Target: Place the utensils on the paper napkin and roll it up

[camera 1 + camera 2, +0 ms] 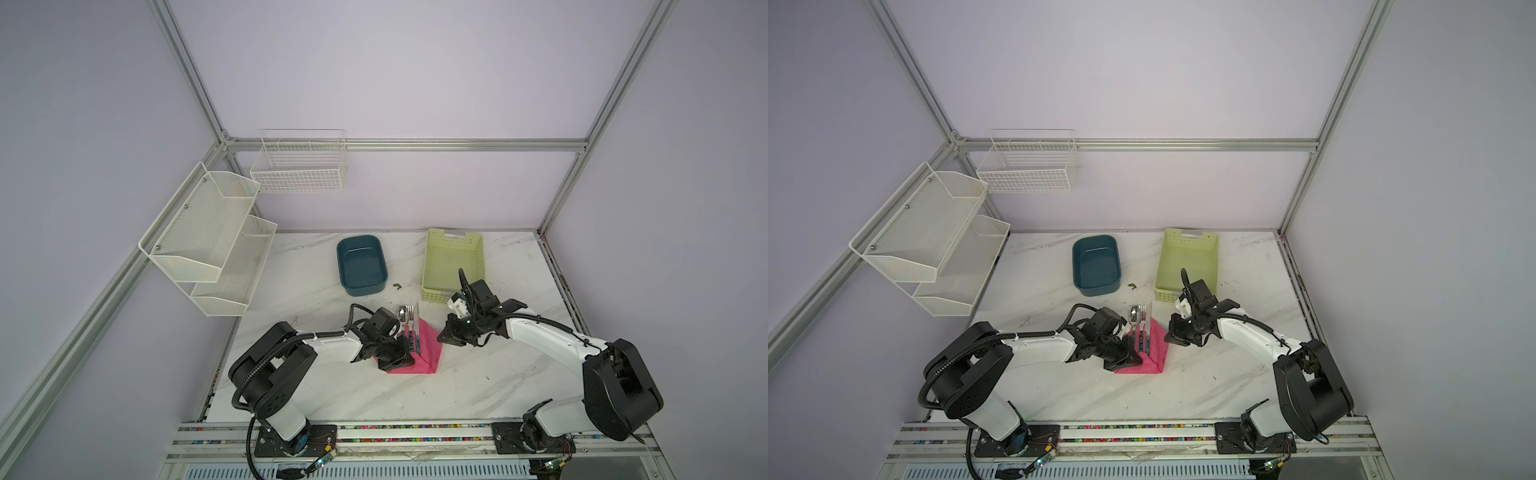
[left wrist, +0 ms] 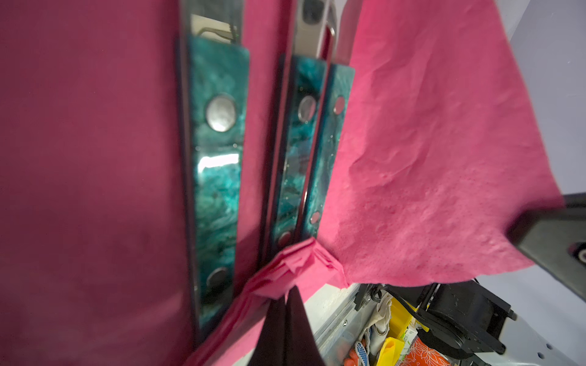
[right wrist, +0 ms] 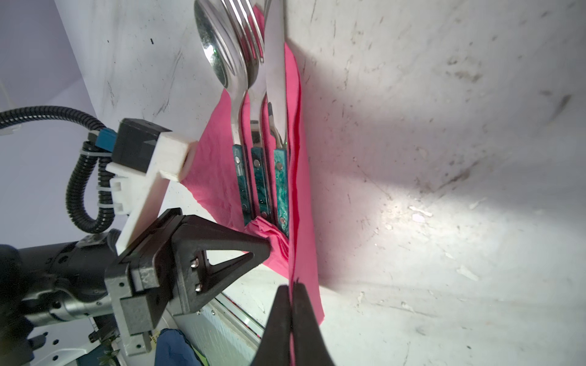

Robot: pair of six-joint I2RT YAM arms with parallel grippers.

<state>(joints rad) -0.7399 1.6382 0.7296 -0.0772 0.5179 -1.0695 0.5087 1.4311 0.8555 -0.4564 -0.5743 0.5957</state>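
Note:
The pink paper napkin (image 1: pixel 429 347) (image 1: pixel 1156 347) lies mid-table in both top views. The utensils (image 1: pixel 409 318) (image 1: pixel 1139 318) rest side by side on it, silver heads pointing to the far side. The right wrist view shows the spoon (image 3: pixel 218 57), fork (image 3: pixel 250 47) and knife (image 3: pixel 276 63), with teal handles (image 2: pixel 215 174) on the paper. My left gripper (image 1: pixel 409 353) (image 2: pixel 287 293) is shut on a bunched fold of the napkin's near edge, at the handle ends. My right gripper (image 1: pixel 440 338) (image 3: pixel 291 286) is shut on the napkin's right edge, which stands lifted beside the knife.
A dark teal tub (image 1: pixel 361 266) and a pale green basket (image 1: pixel 453 262) stand at the back of the marble table (image 1: pixel 478 382). White mesh shelves (image 1: pixel 208 237) hang on the left wall and a wire basket on the back wall. A small scrap (image 1: pixel 397 285) lies between tub and basket.

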